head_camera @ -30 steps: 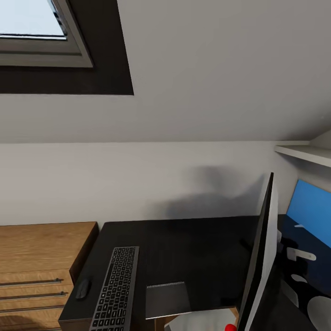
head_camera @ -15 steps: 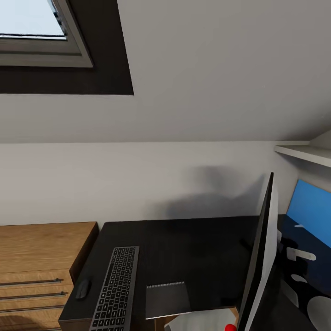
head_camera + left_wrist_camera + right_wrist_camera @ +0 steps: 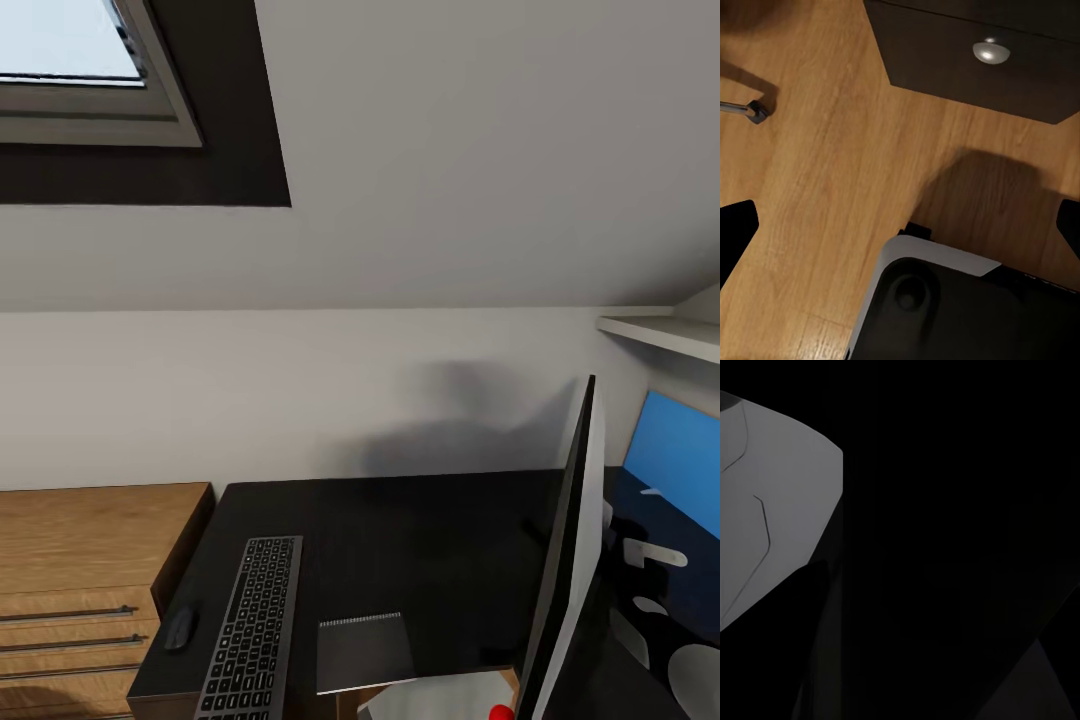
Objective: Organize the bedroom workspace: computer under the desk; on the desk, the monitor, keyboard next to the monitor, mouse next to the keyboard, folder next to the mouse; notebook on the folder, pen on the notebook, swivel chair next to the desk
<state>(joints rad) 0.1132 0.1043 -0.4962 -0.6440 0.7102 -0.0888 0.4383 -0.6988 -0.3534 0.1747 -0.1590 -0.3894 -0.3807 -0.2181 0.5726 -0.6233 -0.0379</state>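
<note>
Done: keyboard (image 3: 250, 628), mouse (image 3: 180, 628), notebook (image 3: 365, 650), monitor (image 3: 562, 560) are lying on tabletop (image 3: 430, 530).
Left: folder, pen, chair are awaiting placing.
Claws: left is spreading; right, cannot tell.

Keyboard (image 3: 250, 630), mouse (image 3: 180, 628), notebook (image 3: 364, 652), monitor (image 3: 568, 560) on black desk (image 3: 420, 530)

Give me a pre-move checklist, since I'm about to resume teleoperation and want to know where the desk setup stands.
1. Keyboard on the desk: ok.
2. Mouse on the desk beside the keyboard: ok.
3. Notebook stacked on the folder: not ok, it lies bare on the desktop, its near edge overhanging.
4. Monitor on the desk: cannot tell, it is seen edge-on and its base is hidden.
5. Pen on the notebook: not ok, nothing rests on the notebook.
6. Left gripper empty: ok, fingertips apart over the wooden floor.
</note>
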